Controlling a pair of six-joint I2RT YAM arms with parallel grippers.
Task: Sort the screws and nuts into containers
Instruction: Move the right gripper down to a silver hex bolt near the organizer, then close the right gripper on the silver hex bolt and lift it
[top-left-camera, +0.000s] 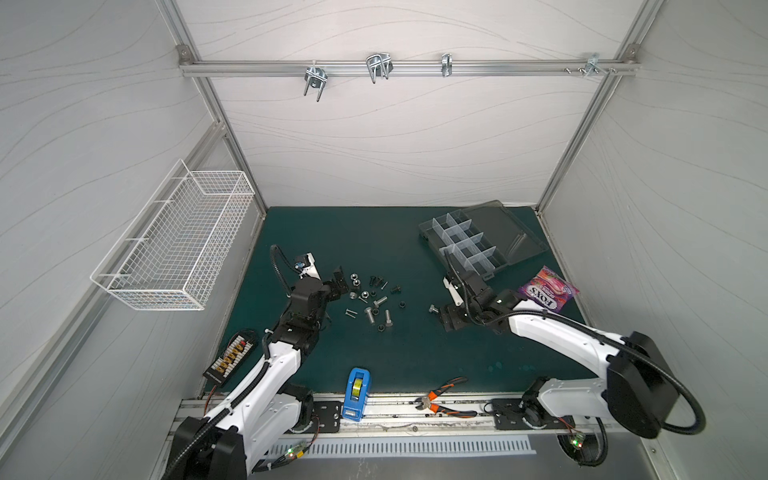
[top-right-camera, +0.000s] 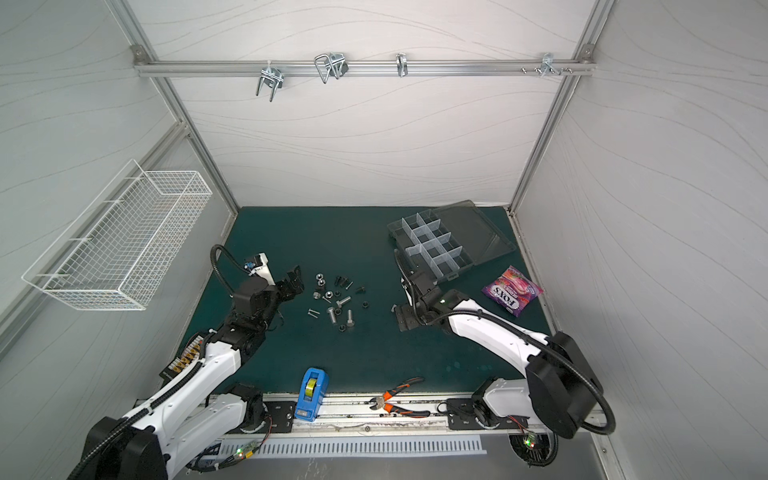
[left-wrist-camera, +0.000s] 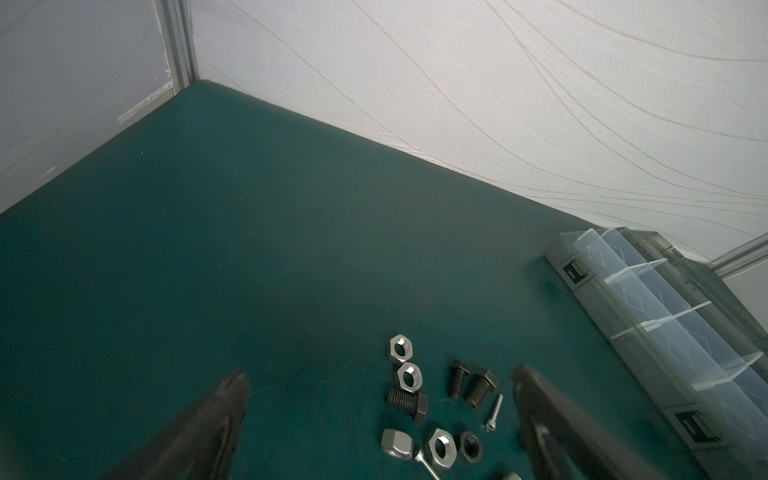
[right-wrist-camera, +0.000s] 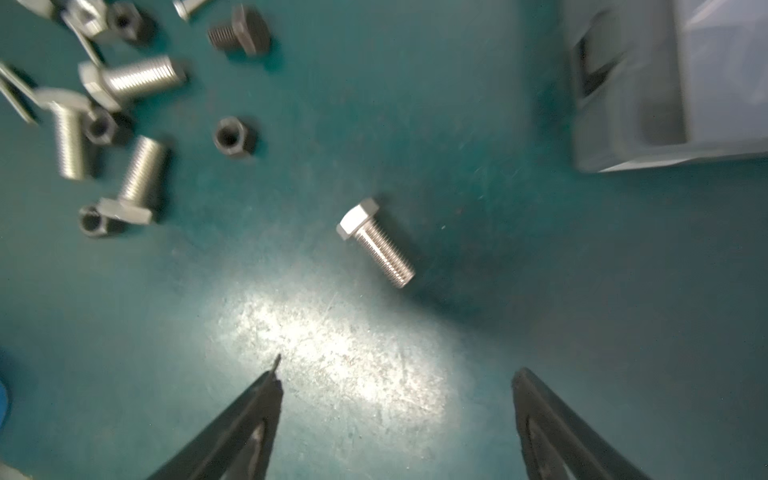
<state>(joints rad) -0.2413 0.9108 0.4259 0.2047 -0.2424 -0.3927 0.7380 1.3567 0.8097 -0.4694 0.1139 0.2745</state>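
Both top views are looking steeply down from high over the near edge, taking in the whole green mat (top-left-camera: 415, 241). The left wrist camera is looking low across it toward the far wall, past the left gripper (left-wrist-camera: 380, 374), catching the screws and nuts (left-wrist-camera: 409, 376) and the organizer box (left-wrist-camera: 623, 332). The right wrist camera is facing down, close above a silver bolt (right-wrist-camera: 376, 243), sharing those too.

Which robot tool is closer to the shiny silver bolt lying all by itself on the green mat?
Right. The right tool is just beside the silver hex-head bolt; the left tool is across the pile of screws and nuts.
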